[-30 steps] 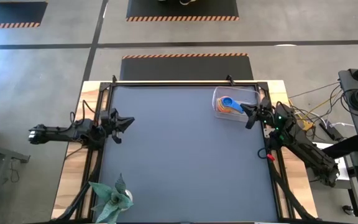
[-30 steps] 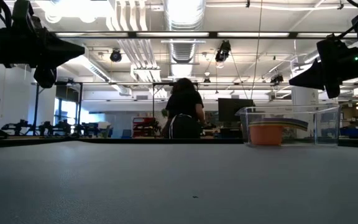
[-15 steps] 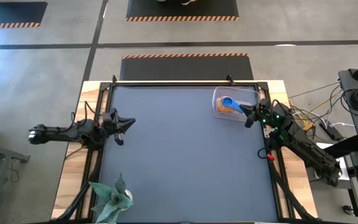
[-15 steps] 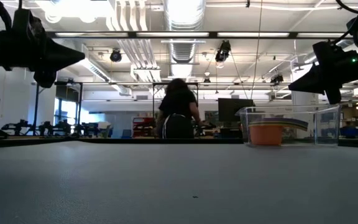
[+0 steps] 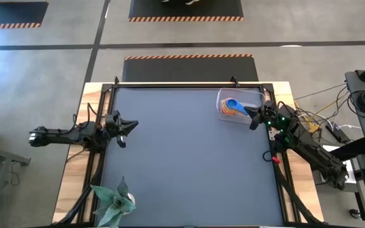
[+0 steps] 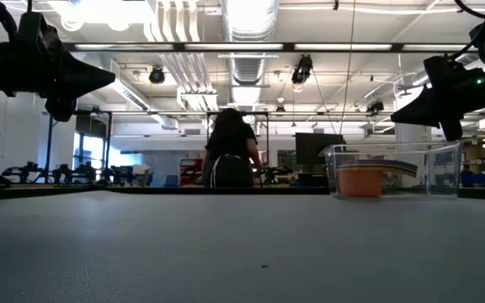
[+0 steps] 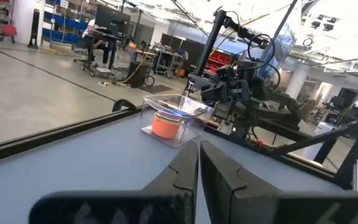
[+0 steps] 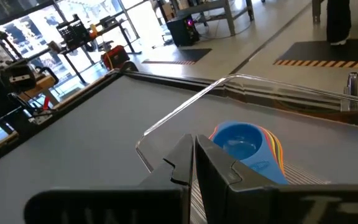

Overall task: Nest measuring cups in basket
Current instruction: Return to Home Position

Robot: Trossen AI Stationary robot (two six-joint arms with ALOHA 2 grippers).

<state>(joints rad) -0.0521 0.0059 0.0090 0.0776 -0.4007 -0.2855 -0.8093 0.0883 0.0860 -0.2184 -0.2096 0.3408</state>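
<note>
1. at 7 o'clock, on the near left corner of the table (image 5: 189, 158): a green paper plant (image 5: 113, 201), well apart from everything else.
2. at 9 o'clock, over the table's left edge: the left gripper (image 7: 198, 144), raised off the surface, fingers drawn to a narrow slit, holding nothing, aimed toward 3 o'clock.
3. at 2 o'clock, by the right edge: the right gripper (image 8: 193, 137), raised too, fingers narrow and together, holding nothing, hanging above the near right part of the basket.
4. at 1 o'clock, near the far right corner: the basket (image 5: 257, 96), clear-walled, flat on the table, with the measuring cups (image 5: 233, 106) nested in one stack inside. blue cup on top, orange one lowest in the low view, other colours showing as rims at the side.
5. past 12 o'clock, off the table, far back in the room: a person (image 6: 228, 156) in dark clothes among desks and screens.
</note>
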